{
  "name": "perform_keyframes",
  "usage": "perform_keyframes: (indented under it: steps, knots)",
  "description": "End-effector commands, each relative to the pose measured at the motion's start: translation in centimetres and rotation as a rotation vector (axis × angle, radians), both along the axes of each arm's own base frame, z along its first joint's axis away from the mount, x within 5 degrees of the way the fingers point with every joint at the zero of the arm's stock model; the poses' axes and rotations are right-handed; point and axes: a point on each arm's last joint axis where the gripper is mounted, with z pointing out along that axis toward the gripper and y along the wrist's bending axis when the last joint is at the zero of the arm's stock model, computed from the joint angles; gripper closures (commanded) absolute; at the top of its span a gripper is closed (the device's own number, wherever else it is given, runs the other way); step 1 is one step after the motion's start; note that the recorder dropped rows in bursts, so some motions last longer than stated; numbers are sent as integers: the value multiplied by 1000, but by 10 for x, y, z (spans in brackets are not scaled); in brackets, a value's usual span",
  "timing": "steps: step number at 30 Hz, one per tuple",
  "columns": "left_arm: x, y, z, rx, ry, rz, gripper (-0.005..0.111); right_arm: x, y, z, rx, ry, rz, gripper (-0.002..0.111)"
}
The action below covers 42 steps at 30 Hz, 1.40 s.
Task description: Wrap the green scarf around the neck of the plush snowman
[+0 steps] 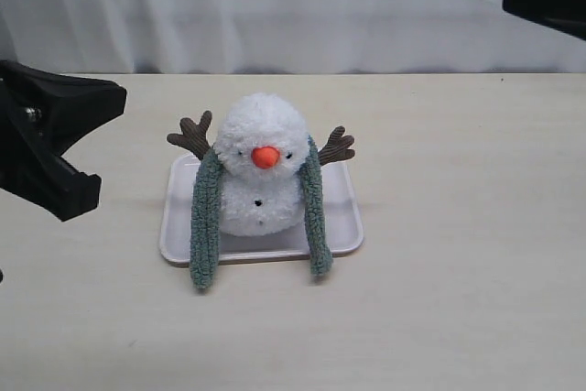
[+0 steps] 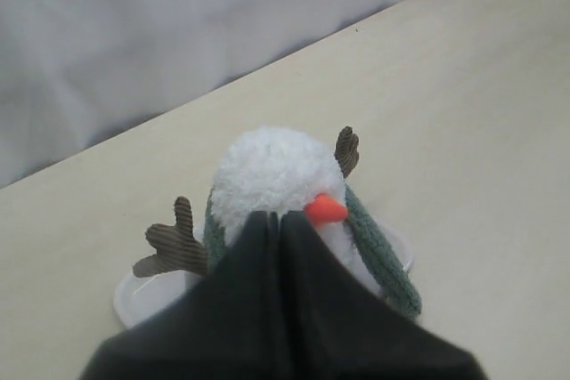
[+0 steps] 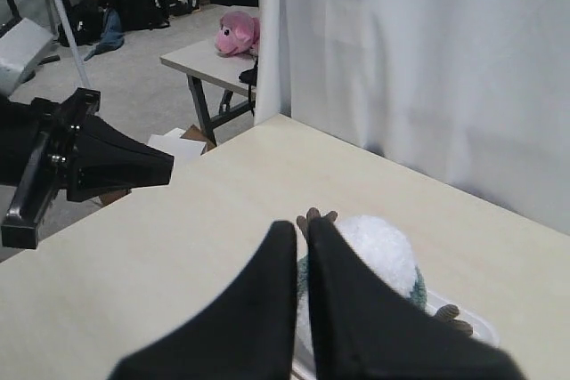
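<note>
The small fluffy white plush snowman with the orange nose is sitting up on a flat white plastic tray in the middle of the pale wooden counter. The long fuzzy grey-green knit scarf is lying behind its neck. The two ends are hanging down the front, one on each side of its tummy. They are spilling over the tray's edge and touching the counter. The ends are not crossing each other, but I think the scarf is around the neck and the wrapping is done.

The black left pincer is moving off to the left side and pointing at the snowman. Its two fingers are pressing together with nothing between them. The black right pincer is hanging up high on the right, also clenched and carrying nothing.

I think the left arm is drawing back while the right arm stays still, both finished with the scarf.
</note>
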Motion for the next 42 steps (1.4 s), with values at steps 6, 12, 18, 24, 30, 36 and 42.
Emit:
perform_keyframes:
  steps: [6, 12, 18, 24, 30, 36, 42]
  knots:
    - [-14, 7, 11, -41, -28, -11, 107, -1, 0, 0, 5, 3, 3, 104]
    - [-26, 15, 22, -94, -64, -7, 107, -1, 0, 0, 5, 3, 3, 104]
    - [-49, 29, 35, -154, -158, -7, 107, -1, 0, 0, 5, 3, 3, 104]
    - [-73, 47, 33, -212, -250, 4, 107, -1, 0, 0, 5, 3, 3, 104]
    - [-94, 57, 39, -246, -304, -18, 107, -1, 0, 0, 5, 3, 3, 104]
    - [-102, 56, 30, -184, -236, -81, 107, -1, 0, 0, 5, 3, 3, 104]
    - [-104, 55, 27, -165, -208, -100, 107, -1, 0, 0, 5, 3, 3, 104]
